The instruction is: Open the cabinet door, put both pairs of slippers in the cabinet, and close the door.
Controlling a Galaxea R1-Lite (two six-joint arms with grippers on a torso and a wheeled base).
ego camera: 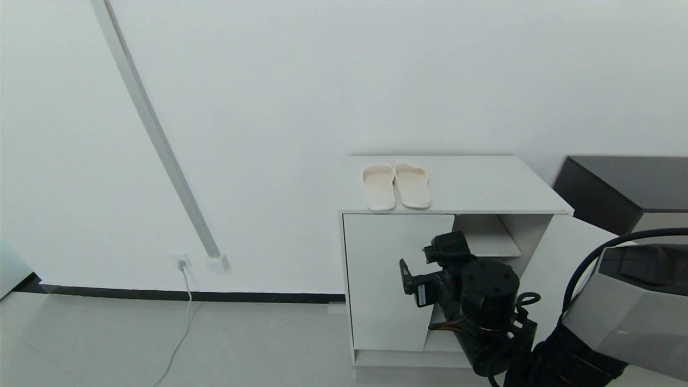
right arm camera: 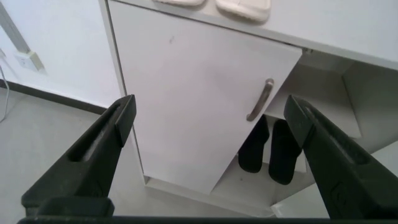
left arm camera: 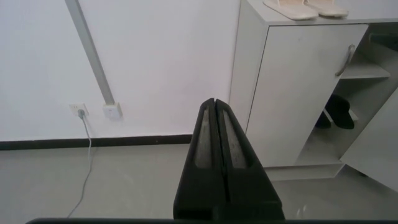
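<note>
A cream pair of slippers (ego camera: 396, 186) lies on top of the white cabinet (ego camera: 484, 183). The cabinet's left door (ego camera: 395, 279) is shut and its right door (ego camera: 564, 252) hangs open. A black pair of slippers (right arm camera: 270, 146) stands inside on the bottom shelf, just behind the left door's handle (right arm camera: 260, 99). My right gripper (ego camera: 422, 260) is open in front of the cabinet at mid height, fingers wide apart and holding nothing. My left gripper (left arm camera: 214, 143) is shut and empty, low and off to the cabinet's left, a good way from it.
A dark low unit (ego camera: 623, 188) stands right of the cabinet, close to the open door. On the wall to the left are a slanted cable duct (ego camera: 156, 129) and a socket with a cable (ego camera: 183, 264) trailing onto the grey floor (ego camera: 161, 338).
</note>
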